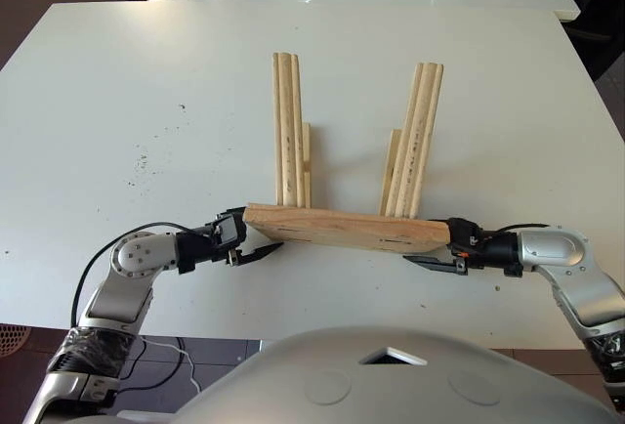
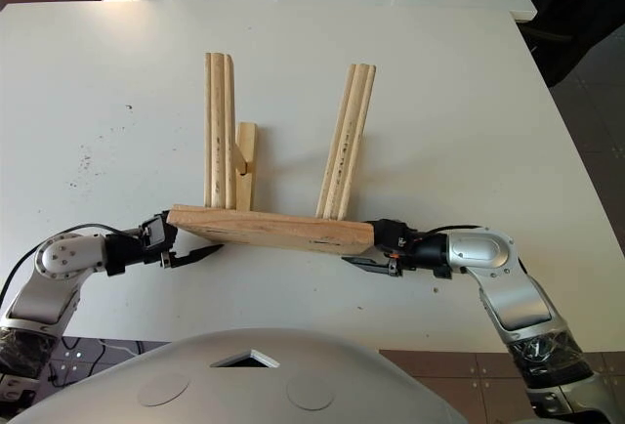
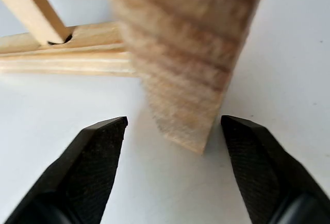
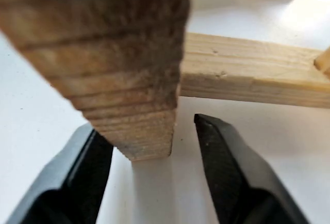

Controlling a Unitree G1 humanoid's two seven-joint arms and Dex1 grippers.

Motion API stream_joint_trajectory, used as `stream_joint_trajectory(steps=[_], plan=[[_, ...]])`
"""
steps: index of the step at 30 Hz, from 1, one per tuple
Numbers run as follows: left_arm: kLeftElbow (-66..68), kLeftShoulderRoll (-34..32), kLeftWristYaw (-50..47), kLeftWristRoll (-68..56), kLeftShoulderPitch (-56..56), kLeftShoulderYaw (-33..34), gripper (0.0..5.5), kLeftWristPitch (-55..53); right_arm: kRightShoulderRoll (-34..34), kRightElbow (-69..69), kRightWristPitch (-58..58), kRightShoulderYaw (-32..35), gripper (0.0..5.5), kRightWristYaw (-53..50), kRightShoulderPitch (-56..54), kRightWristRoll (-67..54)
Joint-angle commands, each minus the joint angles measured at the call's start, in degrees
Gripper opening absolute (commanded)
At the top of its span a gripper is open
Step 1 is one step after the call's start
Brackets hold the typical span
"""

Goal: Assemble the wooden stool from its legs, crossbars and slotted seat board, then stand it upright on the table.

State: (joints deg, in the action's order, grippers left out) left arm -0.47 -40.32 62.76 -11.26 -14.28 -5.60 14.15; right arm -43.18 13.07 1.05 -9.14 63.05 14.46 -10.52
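Two claws: one is set at each end of the seat board, low over the worktop (image 1: 117,102).
Left claw (image 1: 256,238): fingers are held apart, straddling the board's left end; in the left wrist view a gap is seen on both sides of the wood, so nothing is clamped.
Right claw (image 1: 439,243): fingers are held apart around the board's right end; one finger is seen just beside the wood in the right wrist view, the other clear of it. Not closed on it.
Seat board (image 1: 347,229): stood on its long edge at the near side of the worktop, between the two claws.
Legs: a left pair (image 1: 286,121) and a right pair (image 1: 420,131) are joined to the board and point away from the robot, lying flat or nearly so.
Crossbars: short pieces (image 1: 306,160) (image 1: 391,165) are seen fitted by the legs; the joints are not fully visible.
Stool: on its side, not upright.
Done (judged): assembly looks finished, with legs, crossbars and board fitted together.
Left (judged): both ends are to be gripped, the stool tipped onto its legs and stood upright.
Risk (judged): the board may slip if only one end is clamped.
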Motion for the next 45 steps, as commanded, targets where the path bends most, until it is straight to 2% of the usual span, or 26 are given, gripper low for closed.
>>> stream_joint_trajectory(steps=[1, 4, 7, 12, 17, 21, 24, 29, 33, 36, 39, 42, 45], plan=[[-1.64, -0.94, 2.21, -1.46, -0.86, -1.84, 2.58, -3.49, 0.43, -0.72, -0.55, -0.59, 1.92, -0.66, -1.13, 0.43], [-2.26, -1.06, 2.71, -2.62, -0.96, -1.75, 2.03, -4.64, 0.82, -1.29, -0.41, -0.68, 1.44, -1.09, -1.36, 0.48], [-2.27, -1.00, 2.80, -3.24, -0.92, -1.61, 1.66, -4.78, 1.17, -1.30, 0.30, -0.51, 1.44, -1.56, -1.37, 0.29], [-4.06, -0.37, 2.74, -4.73, -1.17, -1.51, 1.65, -6.51, 1.82, -0.98, -0.07, -0.48, 1.44, -1.67, -1.31, -0.23], [-1.61, 3.13, -3.76, 0.10, -0.40, -1.64, 1.65, -4.64, 3.87, -0.16, 3.00, 0.62, 1.44, -4.52, -1.77, -1.17], [-4.95, 4.67, -8.89, 0.97, 0.47, -0.88, 1.65, -11.92, 6.54, 3.22, 8.65, 2.90, 1.45, -9.25, -1.08, -2.40], [-8.82, 3.72, -11.07, 1.69, 1.62, -0.27, 1.66, -21.19, 8.71, 7.47, 14.52, 6.75, 1.49, -14.13, -1.14, -4.38], [-16.54, 2.70, -10.90, -6.37, 7.23, 3.54, 1.72, -37.94, 9.81, 10.84, 30.10, 11.74, 1.60, -16.64, -5.02, -7.52], [-25.55, -2.76, -4.06, -17.65, 10.84, 7.64, 1.72, -51.44, 4.30, 18.74, 39.12, 15.35, 1.69, -7.61, -7.42, -17.21], [-30.23, -10.48, 1.52, -35.33, 15.07, 14.80, 1.72, -67.52, -3.68, 21.39, 54.12, 22.45, 1.70, -1.02, -13.25, -35.06], [-28.47, -17.95, 5.34, -46.86, 23.38, 19.38, 1.72, -78.19, -12.75, 18.85, 64.71, 27.93, 1.70, 4.23, -21.84, -50.52], [-22.50, -24.34, 6.42, -58.31, 34.61, 21.33, 1.71, -89.12, -20.45, 8.00, 79.53, 26.51, 1.64, 5.42, -37.50, -64.02], [-15.28, -28.74, 7.50, -66.67, 46.92, 18.42, 1.68, -100.04, -24.18, -2.26, 89.49, 22.05, 1.55, 6.83, -51.42, -71.23]])
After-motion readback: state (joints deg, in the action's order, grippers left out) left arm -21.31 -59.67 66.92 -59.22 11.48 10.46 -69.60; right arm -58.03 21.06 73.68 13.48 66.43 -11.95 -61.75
